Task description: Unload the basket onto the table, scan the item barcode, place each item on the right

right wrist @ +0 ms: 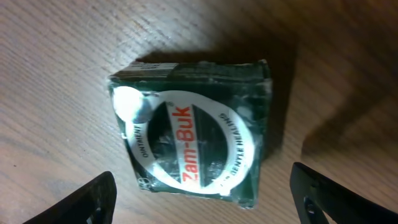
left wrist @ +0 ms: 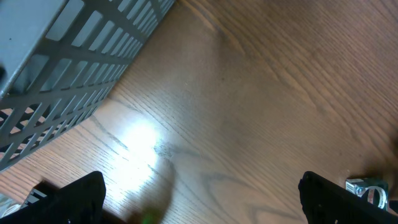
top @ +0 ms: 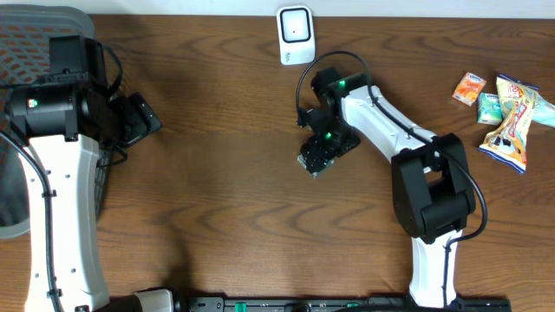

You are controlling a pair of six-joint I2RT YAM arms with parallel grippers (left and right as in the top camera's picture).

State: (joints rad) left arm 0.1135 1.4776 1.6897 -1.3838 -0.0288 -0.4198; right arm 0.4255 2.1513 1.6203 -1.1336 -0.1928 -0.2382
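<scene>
Finding the dark green Zam-Buk box [right wrist: 193, 130] flat on the wooden counter [top: 225, 217], round label up, near the counter's middle and beneath the right tool [right wrist: 202, 202]. Grasping nothing there: released, with both fingers [right wrist: 93, 199] spread wider than the box and clear of its left and right edges, bare wood showing in each gap. Showing all four edges of the box plainly from the right wrist, slightly skewed to the frame, with one glare spot at the label's upper left. Leaving open wood round the box in the overhead view, widest toward the near edge and toward the left.

Placing the white scanner [top: 296, 35] at the far edge, beyond the box and a little to its left, well apart, with the right arm [top: 381, 121] reaching over part of that gap. Bunching the snack packets [top: 507, 113] near the right edge, well apart from both box and scanner.

Setting the left tool [left wrist: 208, 202] far over to the left, likewise released, fingers wide with only bare grain between them. Running a grey mesh basket [left wrist: 62, 68] along the left edge, close beside that tool, its slatted wall filling the upper left of the left wrist view. Crowding that side only; offering a broad stretch of free wood from basket to box.
</scene>
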